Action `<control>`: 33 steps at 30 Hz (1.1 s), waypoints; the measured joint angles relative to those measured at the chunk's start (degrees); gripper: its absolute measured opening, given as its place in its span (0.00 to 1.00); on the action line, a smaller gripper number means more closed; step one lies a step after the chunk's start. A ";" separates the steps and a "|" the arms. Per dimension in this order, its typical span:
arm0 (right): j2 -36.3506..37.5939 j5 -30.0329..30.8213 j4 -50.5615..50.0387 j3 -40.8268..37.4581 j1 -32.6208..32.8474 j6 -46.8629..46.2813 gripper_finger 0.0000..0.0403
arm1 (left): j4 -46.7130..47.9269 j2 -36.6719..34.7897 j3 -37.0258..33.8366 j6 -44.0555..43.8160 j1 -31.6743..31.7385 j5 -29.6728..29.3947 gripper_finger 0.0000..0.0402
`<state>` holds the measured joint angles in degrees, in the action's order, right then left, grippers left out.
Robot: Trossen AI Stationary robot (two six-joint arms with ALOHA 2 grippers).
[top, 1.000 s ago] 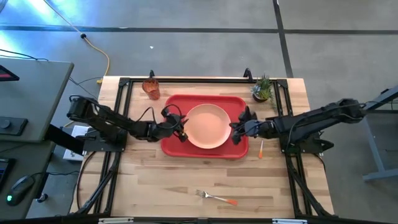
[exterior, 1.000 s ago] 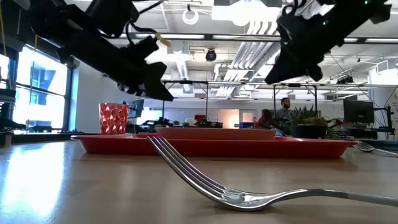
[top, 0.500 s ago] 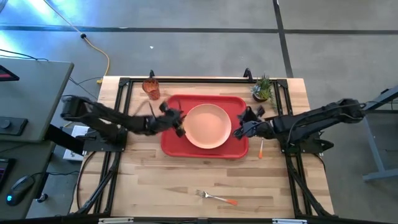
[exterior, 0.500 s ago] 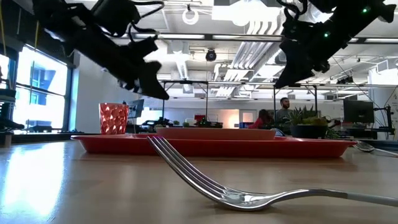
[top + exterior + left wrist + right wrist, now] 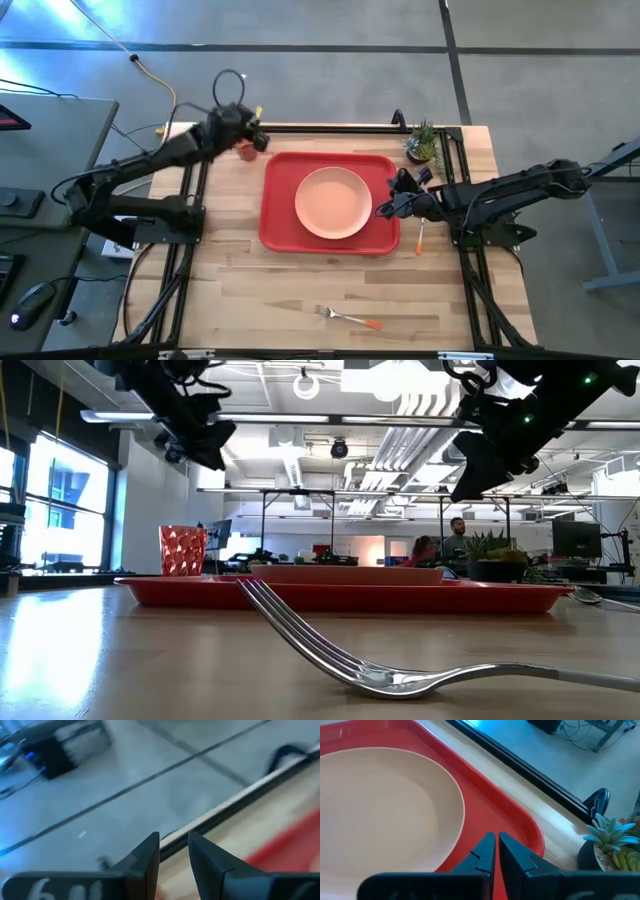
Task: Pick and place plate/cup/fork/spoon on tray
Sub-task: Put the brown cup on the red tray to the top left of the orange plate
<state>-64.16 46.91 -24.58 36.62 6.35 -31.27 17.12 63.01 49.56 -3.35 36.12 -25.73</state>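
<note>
1. Two grippers up: left gripper [image 5: 250,128] above cup [image 5: 244,149], far-left, fingers slightly apart.
2. Right gripper [image 5: 390,203] over tray [image 5: 275,228] right edge, nearly closed, empty.
3. Plate [image 5: 334,202] on tray.

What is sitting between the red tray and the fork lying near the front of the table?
Nothing: in the high view, only bare wooden table lies between the tray and the fork. The low view agrees.
</note>
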 joint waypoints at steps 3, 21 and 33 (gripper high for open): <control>0.00 -0.02 -0.01 0.00 0.00 -0.69 0.03 | 2.75 1.81 2.25 1.00 5.08 0.43 0.26; 0.00 -0.27 -0.05 0.02 0.00 -0.79 0.03 | 14.58 11.03 2.30 -2.56 19.49 13.63 0.39; 0.02 1.69 -0.46 0.02 0.00 -0.88 0.03 | 19.86 11.41 2.30 -2.04 19.39 12.24 0.58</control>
<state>-64.14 48.61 -25.04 36.64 6.35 -32.15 36.98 74.42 51.86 -5.39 55.51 -13.50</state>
